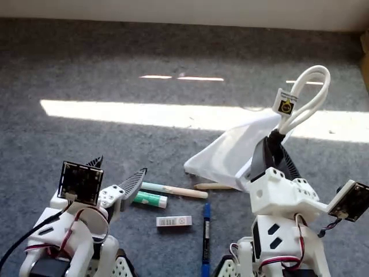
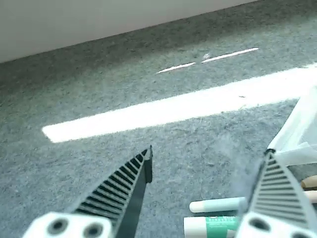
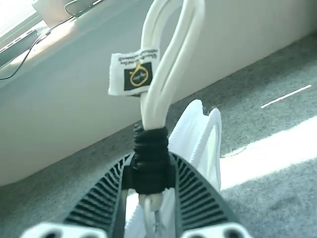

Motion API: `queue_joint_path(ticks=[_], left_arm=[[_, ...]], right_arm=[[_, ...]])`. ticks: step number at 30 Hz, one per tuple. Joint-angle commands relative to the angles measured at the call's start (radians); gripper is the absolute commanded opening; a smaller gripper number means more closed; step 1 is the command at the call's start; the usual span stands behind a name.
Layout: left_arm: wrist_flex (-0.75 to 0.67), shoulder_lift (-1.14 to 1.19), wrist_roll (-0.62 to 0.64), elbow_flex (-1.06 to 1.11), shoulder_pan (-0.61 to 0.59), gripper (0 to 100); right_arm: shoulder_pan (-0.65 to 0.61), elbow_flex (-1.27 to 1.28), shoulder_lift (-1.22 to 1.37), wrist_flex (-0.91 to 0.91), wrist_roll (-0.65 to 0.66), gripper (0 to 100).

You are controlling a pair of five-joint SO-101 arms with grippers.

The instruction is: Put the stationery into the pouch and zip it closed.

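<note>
White pouch [image 1: 230, 147], cord loop [image 3: 168, 59] clamped in right claw [image 3: 149, 166]; left claw [image 1: 120, 165] open, lower left; blue pen [image 1: 206, 236] cut off at bottom edge; tan stick [image 1: 212, 186] partly hidden beneath pouch.

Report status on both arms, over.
Left end effector open near glue stick. Right end effector shut on pouch cord. Stationery loose on carpet, nothing blocking.

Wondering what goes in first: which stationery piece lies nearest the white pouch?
The tan stick, right beside the pouch's edge; everything else lies farther away.
</note>
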Motion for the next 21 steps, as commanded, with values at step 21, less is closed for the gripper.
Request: queue_joint_path(ticks=[21], left_arm=[[0.157, 0.11, 0.057, -0.312, 0.252, 33]], right_arm=[[-0.001, 0.065, 0.048, -0.001, -0.015, 0.4]])
